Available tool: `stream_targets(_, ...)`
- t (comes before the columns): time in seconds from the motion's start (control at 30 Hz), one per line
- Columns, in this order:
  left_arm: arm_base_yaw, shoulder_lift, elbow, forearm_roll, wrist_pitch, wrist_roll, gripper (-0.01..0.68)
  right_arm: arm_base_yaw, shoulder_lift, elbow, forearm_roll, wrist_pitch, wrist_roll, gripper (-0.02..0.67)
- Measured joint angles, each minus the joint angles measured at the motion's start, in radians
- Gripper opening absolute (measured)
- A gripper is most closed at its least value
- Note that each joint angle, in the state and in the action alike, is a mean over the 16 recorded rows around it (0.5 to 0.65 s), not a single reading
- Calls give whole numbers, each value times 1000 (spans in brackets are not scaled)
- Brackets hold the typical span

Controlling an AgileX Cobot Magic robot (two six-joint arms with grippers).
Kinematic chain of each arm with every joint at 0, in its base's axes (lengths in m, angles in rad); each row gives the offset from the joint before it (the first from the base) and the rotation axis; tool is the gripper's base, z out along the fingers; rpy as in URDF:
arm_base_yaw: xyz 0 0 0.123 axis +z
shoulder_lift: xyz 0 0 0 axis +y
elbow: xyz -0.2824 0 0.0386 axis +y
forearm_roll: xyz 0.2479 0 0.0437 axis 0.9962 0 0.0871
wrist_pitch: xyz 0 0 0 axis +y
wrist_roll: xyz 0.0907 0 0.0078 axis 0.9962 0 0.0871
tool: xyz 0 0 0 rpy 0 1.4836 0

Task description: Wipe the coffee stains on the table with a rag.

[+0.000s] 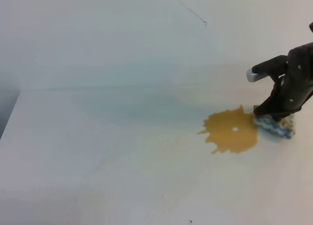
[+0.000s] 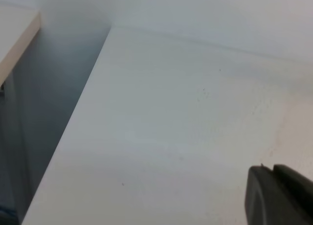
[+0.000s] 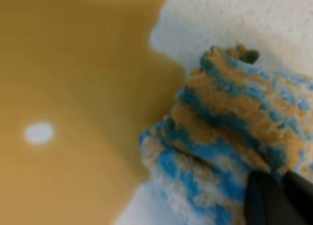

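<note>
On the white table [image 1: 98,151] lies an amber-brown coffee stain [image 1: 232,130] with ragged edges and a small pale spot in its middle. My right gripper [image 1: 271,116] is shut on the blue, white and tan knitted rag [image 1: 279,126] and presses it onto the table at the stain's right edge. Up close in the right wrist view, the bunched rag [image 3: 230,137] touches the rim of the stain [image 3: 73,88], and a dark fingertip [image 3: 274,200] shows at the bottom right. Only a dark corner of my left gripper [image 2: 281,195] shows, over bare table [image 2: 171,127]; its jaws are hidden.
Behind the table rises a white wall with a thin dark scratch [image 1: 188,10]. The table's left edge [image 1: 10,112] drops off into a dark gap [image 2: 44,117], and beyond that gap is another pale surface [image 2: 14,34].
</note>
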Motion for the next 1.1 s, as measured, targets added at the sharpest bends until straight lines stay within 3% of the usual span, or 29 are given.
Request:
stream_targets(0.27, 0, 0, 0, 0, 0, 0, 1, 42, 127, -182, 147, 42, -4, 0)
stream_targets(0.53, 0, 0, 3, 0, 0, 0, 1, 181, 199, -277, 264, 73, -76, 0)
stream_targets(0.83, 0, 0, 3, 0, 0, 0, 1, 302, 220, -291, 108, 98, -63, 0)
stream_targets(1.1, 0, 0, 0, 0, 0, 0, 1, 187, 218, -291, -45, 173, 59, 0)
